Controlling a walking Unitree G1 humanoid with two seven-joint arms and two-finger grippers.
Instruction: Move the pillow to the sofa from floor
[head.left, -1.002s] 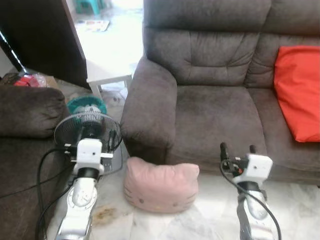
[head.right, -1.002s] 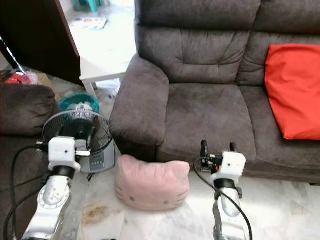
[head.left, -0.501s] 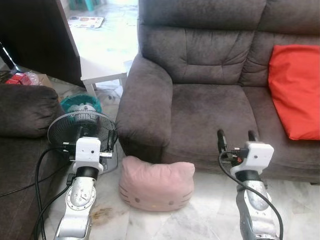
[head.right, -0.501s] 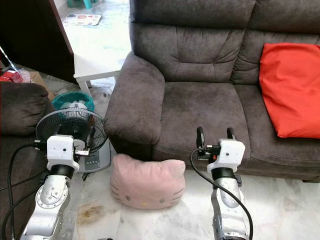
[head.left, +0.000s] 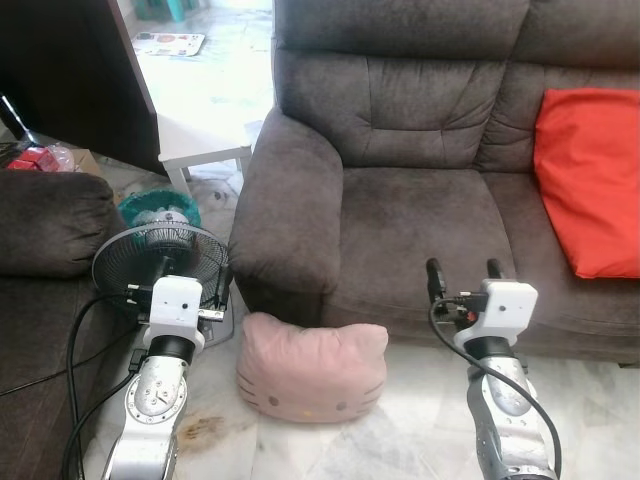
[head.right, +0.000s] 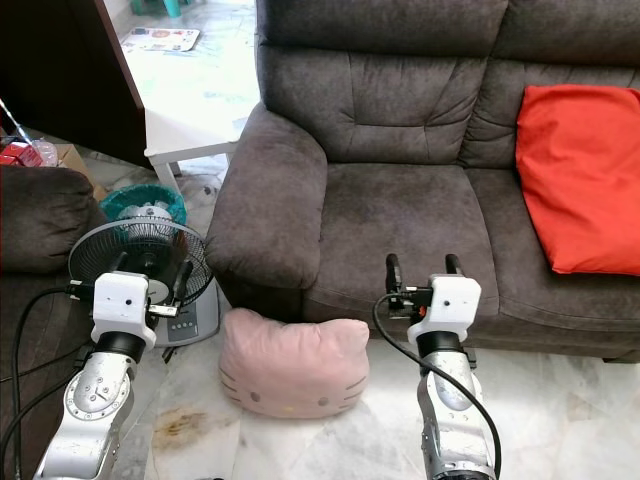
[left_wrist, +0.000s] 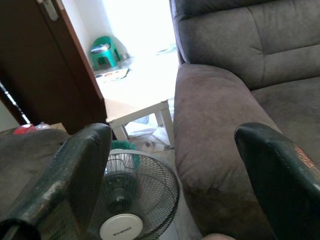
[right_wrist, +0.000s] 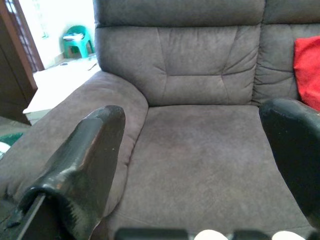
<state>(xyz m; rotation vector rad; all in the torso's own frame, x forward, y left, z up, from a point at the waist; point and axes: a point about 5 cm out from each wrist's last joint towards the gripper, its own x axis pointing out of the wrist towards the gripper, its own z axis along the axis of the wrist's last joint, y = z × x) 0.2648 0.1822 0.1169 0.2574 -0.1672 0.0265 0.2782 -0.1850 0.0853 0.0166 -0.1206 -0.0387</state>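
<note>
A pink cat-face pillow (head.left: 312, 366) lies on the marble floor against the front of the dark grey sofa (head.left: 420, 215), below its left armrest. My left gripper (head.left: 178, 268) is open, raised to the pillow's left in front of a floor fan. My right gripper (head.left: 463, 274) is open too, held up to the pillow's right, level with the sofa seat's front edge. The left wrist view looks past both fingers (left_wrist: 75, 170) at the armrest (left_wrist: 210, 125). In the right wrist view the seat cushion (right_wrist: 200, 160) lies ahead between the fingers (right_wrist: 85, 155).
A red cushion (head.left: 587, 180) rests on the sofa's right seat. A black floor fan (head.left: 160, 265) stands left of the pillow, a teal basket (head.left: 155, 207) behind it. A white low table (head.left: 205, 150) sits beyond. Another dark sofa arm (head.left: 50, 215) is at far left. Cables trail from both arms.
The camera has shifted, so the sofa and pillow sit slightly further left and higher in view. Both grippers stay raised and open; the pillow has not moved on the floor.
</note>
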